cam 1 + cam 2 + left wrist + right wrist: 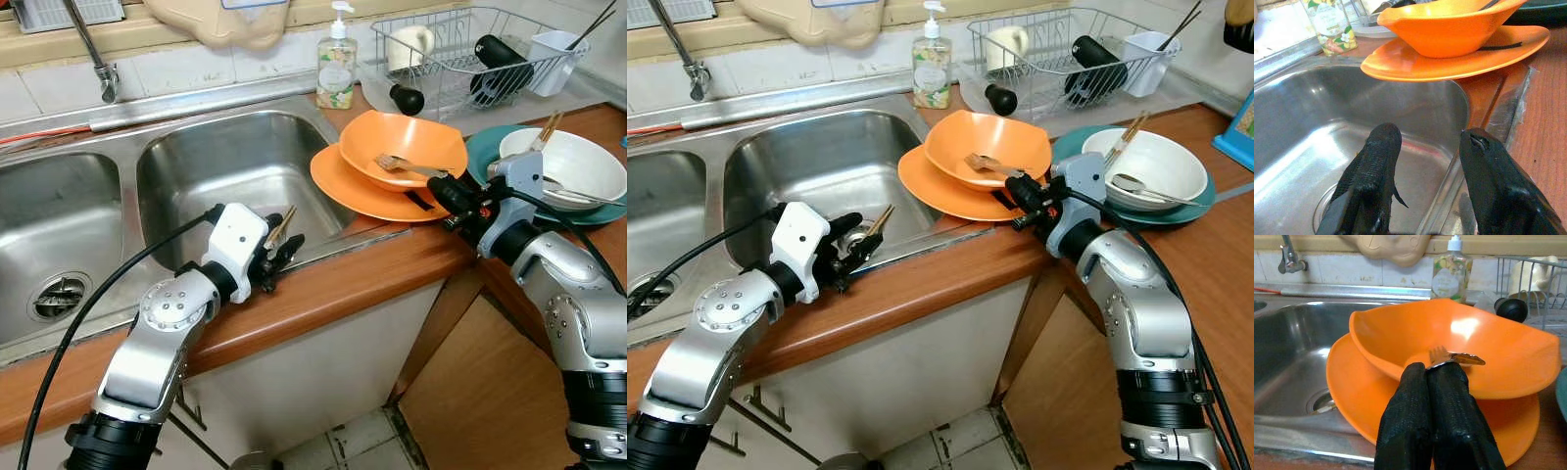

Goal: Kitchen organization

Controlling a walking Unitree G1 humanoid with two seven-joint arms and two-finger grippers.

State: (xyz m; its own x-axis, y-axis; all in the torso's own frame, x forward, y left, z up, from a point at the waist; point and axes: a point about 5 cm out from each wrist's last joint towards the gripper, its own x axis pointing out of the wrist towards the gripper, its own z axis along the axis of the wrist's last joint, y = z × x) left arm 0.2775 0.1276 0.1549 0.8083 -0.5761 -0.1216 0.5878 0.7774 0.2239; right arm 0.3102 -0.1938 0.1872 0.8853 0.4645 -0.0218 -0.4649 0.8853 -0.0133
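The right gripper (1022,192), at the middle of the frame, has its two black fingers (1420,411) pressed flat together against the near rim of the orange bowl (402,147); whether they pinch the fork (404,166) lying inside it I cannot tell for certain, though the fork's handle seems to run right into the fingertips. The bowl sits on an orange plate (338,181) that overhangs the edge of the sink (225,166). To do this well, I'd judge the lift should be slow and straight up, so the fork comes away without tipping the bowl or nudging the plate into the basin. The left gripper (279,253), lower left of centre, hangs released over the sink's front edge, fingers apart, with nothing between them. Counting: one orange bowl, one orange plate, one fork, one white bowl (578,162) on one teal plate (480,152) at the right, one soap bottle (336,64), one dish rack (460,49) at upper right, two basins.
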